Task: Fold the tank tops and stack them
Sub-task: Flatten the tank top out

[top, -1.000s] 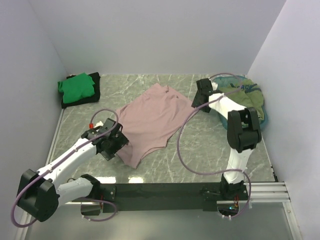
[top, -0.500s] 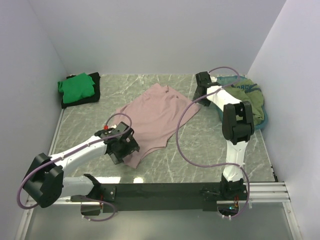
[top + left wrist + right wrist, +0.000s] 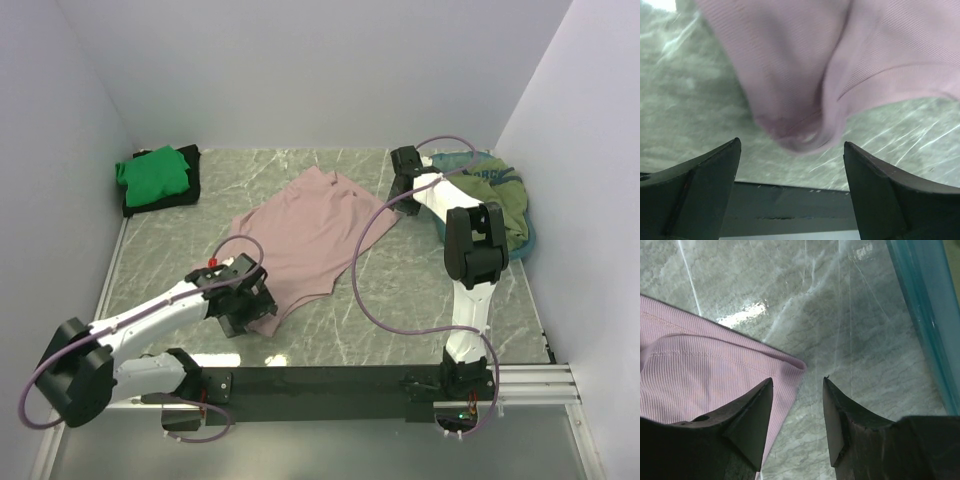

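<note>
While left gripper [image 3: 791,145] gapes over pink top [image 3: 300,235], right gripper [image 3: 797,380] half-open.

The top view is lit evenly and softly; shadows are kept faint, and pale glare is seen along the near edge of the table [image 3: 400,300]. In the left wrist view the pink top [image 3: 805,100] is blurred and the fingers [image 3: 690,190] are left dark. The right wrist view is rendered sharp, with bright glare patches.

Links [image 3: 150,312] white, joints [image 3: 472,245] black, looping purple cables [image 3: 356,282]; fingers [image 3: 695,190] black, tapered wedges.
</note>
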{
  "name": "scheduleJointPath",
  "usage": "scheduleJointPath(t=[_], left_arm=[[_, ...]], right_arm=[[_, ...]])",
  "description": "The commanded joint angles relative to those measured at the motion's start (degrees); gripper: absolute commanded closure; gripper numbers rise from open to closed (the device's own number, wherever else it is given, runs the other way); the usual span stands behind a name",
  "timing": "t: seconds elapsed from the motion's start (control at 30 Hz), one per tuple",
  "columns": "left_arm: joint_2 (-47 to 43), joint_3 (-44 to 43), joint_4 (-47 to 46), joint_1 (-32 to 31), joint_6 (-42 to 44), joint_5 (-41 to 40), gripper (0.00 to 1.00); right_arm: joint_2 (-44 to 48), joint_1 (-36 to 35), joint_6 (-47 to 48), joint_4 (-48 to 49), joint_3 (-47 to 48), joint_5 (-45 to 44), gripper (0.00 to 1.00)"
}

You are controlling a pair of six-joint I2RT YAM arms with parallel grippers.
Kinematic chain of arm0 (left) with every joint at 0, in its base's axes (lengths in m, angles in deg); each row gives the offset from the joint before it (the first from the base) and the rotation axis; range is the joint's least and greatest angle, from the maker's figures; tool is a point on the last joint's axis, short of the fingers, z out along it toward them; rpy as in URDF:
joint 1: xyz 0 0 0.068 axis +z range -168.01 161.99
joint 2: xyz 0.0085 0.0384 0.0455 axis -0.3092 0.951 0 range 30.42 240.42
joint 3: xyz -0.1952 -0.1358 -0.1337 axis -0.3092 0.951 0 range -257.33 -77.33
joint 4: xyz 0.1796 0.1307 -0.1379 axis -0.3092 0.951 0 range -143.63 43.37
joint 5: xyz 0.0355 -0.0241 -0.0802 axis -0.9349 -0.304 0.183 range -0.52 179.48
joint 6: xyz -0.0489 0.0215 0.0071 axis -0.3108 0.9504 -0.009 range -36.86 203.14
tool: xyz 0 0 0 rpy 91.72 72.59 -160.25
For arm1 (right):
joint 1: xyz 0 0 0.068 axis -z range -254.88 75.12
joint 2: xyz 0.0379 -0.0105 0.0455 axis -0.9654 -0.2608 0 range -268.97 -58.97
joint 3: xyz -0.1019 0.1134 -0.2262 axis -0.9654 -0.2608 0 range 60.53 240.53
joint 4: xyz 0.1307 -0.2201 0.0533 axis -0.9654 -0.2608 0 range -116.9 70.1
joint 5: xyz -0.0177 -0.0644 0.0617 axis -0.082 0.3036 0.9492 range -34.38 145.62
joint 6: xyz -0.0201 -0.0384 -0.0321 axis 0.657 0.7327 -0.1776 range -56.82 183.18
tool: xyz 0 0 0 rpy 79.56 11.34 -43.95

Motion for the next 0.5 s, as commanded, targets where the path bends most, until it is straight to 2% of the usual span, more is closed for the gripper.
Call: scheduleJointPath(t=[0.0,0.03,0.13,0.3,0.47], left_arm=[[-4.00,2.49,3.23,-0.38,-1.27,1.61,0.12],[-4.36,2.93,3.31,-0.46,-1.79,1.96,0.18],[-3.58,3.37,1.74,-0.99,-2.85,2.22,0.27],[1.08,1.26,-0.29,-2.75,-3.46,1.09,0.29],[3.63,2.67,-3.98,-3.01,-4.96,1.35,0.31]], right_arm=[[-0.42,-0.16,0.66,-0.15,-0.12,-0.07,0.49],[-0.51,-0.07,0.66,-0.24,-0.04,-0.07,0.51],[-1.04,-0.16,0.74,-0.51,0.23,0.55,0.52],[-0.34,-0.25,1.18,-0.60,-0.56,0.72,0.52],[0.81,-0.34,1.54,-0.68,-1.79,0.99,0.51]])
